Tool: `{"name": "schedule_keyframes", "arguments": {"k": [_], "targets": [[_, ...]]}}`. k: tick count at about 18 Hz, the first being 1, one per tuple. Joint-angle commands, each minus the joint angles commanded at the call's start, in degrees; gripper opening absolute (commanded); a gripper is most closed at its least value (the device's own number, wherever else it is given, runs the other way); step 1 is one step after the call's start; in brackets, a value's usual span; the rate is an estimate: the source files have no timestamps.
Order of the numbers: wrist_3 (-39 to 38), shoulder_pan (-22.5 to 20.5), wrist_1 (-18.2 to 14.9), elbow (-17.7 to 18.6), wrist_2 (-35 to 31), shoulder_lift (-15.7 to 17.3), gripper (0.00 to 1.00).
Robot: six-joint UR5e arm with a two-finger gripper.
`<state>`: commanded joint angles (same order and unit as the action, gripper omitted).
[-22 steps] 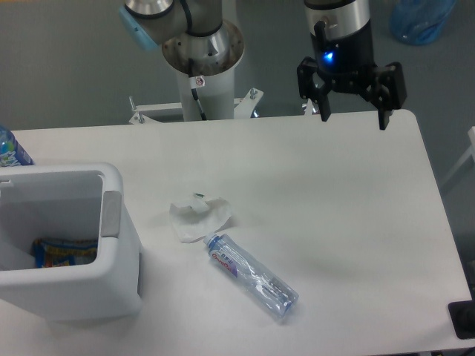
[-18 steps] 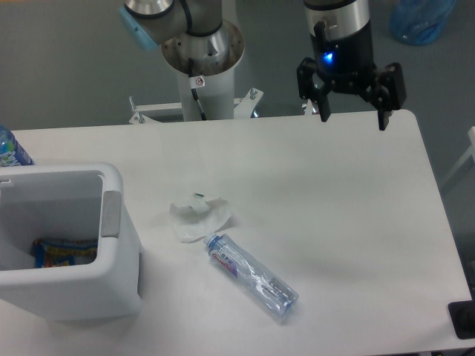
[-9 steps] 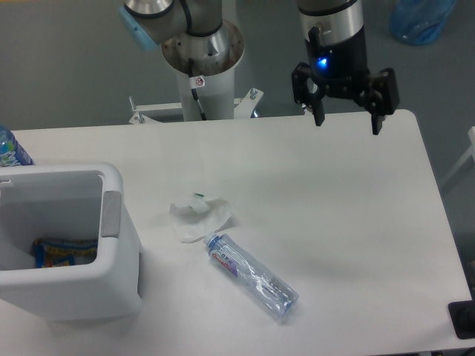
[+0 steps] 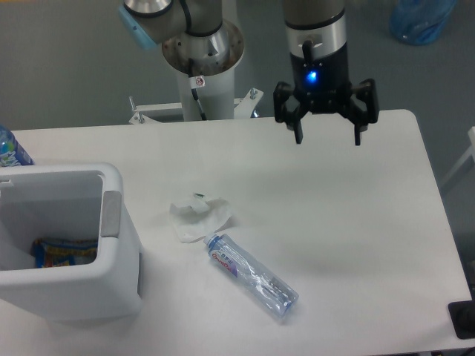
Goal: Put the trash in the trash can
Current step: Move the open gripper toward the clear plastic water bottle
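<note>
Clear bottle (image 4: pixel 251 276) lies diagonally, blue cap toward tissue (image 4: pixel 198 217).

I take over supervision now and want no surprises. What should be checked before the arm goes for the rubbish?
1. Two-finger gripper open and empty: ok.
2. Clear crinkled plastic bottle with blue cap lying free on the white table: ok.
3. Crumpled white tissue apart from the bottle's cap: cannot tell, they look nearly touching.
4. White boxy bin opening unobstructed: ok.
5. Gripper above either piece: not ok, it hangs near the far edge.
</note>
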<state>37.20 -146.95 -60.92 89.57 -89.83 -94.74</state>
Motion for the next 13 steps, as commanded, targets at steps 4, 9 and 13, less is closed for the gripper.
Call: {"name": "schedule_keyframes", "arguments": {"k": [4, 9, 13], "targets": [[-14.6, 0.8, 1.3, -1.6, 2.5, -3.3, 1.00], [-28.3, 1.1, 4.4, -2.2, 4.9, -10.5, 1.00], [-33.1, 1.5, 4.6, -4.0, 6.8, -14.9, 1.00]]}}
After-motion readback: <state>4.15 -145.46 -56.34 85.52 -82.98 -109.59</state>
